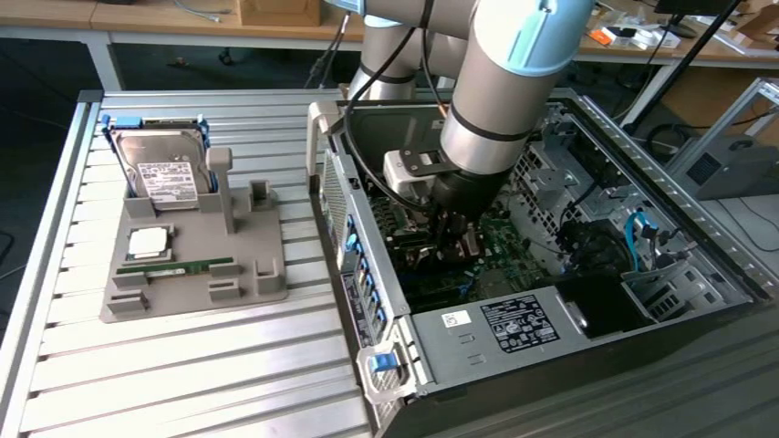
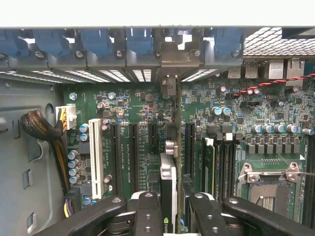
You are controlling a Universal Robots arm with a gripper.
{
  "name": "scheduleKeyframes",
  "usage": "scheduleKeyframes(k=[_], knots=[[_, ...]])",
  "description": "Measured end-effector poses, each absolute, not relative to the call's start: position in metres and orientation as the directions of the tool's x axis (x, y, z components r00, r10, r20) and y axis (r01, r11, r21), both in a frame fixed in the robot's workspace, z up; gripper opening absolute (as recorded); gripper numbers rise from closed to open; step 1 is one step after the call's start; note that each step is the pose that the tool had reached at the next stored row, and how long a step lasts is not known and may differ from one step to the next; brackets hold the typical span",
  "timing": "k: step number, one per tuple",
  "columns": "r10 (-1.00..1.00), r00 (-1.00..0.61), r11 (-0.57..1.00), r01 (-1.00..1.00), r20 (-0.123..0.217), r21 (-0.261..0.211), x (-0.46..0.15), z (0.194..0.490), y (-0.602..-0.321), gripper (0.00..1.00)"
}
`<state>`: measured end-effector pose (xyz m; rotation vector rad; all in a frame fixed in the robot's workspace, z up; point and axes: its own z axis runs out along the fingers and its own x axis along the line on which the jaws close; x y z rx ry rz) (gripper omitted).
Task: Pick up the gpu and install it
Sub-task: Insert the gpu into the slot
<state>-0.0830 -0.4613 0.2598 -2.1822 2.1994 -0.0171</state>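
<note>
**GPU held over the motherboard inside the open case**

The gripper (image 2: 173,209) is seen lowered into the computer case (image 1: 512,342), its fingers clamped on the gpu (image 2: 168,189), which is held edge-on just above the green motherboard (image 2: 142,142) slots

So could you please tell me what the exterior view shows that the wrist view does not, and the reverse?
Exterior view alone: the silver hard drive with a white label standing in the grey parts holder on the slatted table.

Wrist view alone: the white expansion slot and the black-sleeved cable bundle.

Both: the green motherboard inside the open case, and the end effector holding the thin dark gpu card edge-on above it.
</note>
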Motion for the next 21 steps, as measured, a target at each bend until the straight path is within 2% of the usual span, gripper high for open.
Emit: scheduleKeyframes(k=[5, 6, 7, 15, 18, 19, 21], knots=[[-1.000, -0.007, 0.008, -0.999, -0.023, -0.038, -0.083, 0.260, -0.461, 0.28], [-1.000, -0.007, 0.008, -0.999, -0.023, -0.038, -0.083, 0.260, -0.461, 0.35], [-1.000, -0.007, 0.008, -0.999, -0.023, -0.038, -0.083, 0.260, -0.461, 0.35], [-1.000, -0.007, 0.008, -0.999, -0.021, -0.039, -0.083, 0.302, -0.450, 0.33], [-1.000, -0.007, 0.008, -0.999, -0.021, -0.040, -0.083, 0.309, -0.448, 0.14], [-1.000, -0.007, 0.008, -0.999, -0.021, -0.040, -0.083, 0.309, -0.448, 0.10], [-1.000, -0.006, 0.007, -0.999, -0.021, -0.040, -0.082, 0.310, -0.448, 0.10]])
